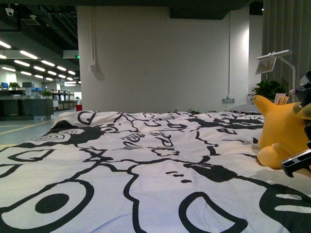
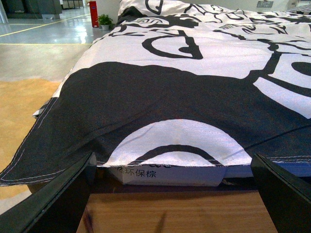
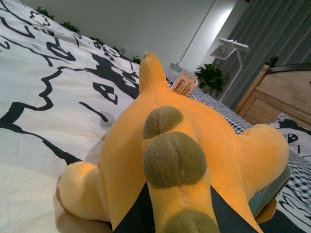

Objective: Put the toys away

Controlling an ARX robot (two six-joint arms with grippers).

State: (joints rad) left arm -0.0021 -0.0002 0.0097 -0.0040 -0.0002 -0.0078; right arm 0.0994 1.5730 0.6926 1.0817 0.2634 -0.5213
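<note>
The orange-yellow plush animal (image 1: 279, 133) lies on the black-and-white cartoon-print bed cover (image 1: 146, 160) at the far right of the front view, its paper tag (image 1: 281, 99) up. My right gripper (image 1: 300, 145) is shut on it. In the right wrist view the plush (image 3: 194, 145) fills the frame, its olive-spotted back ridge (image 3: 174, 160) running between my dark fingers (image 3: 141, 213), tag (image 3: 183, 83) beyond. My left gripper (image 2: 170, 194) is open and empty, low at the bed's edge, over a wooden board (image 2: 175, 213).
The bed cover (image 2: 194, 73) hangs over the mattress edge, a white label (image 2: 165, 174) below it. A book edge (image 3: 272, 189) lies under the plush. A wooden headboard (image 3: 277, 97), a white lamp (image 1: 279, 60) and a plant (image 1: 267, 90) stand at the right. Open floor lies left (image 2: 29, 73).
</note>
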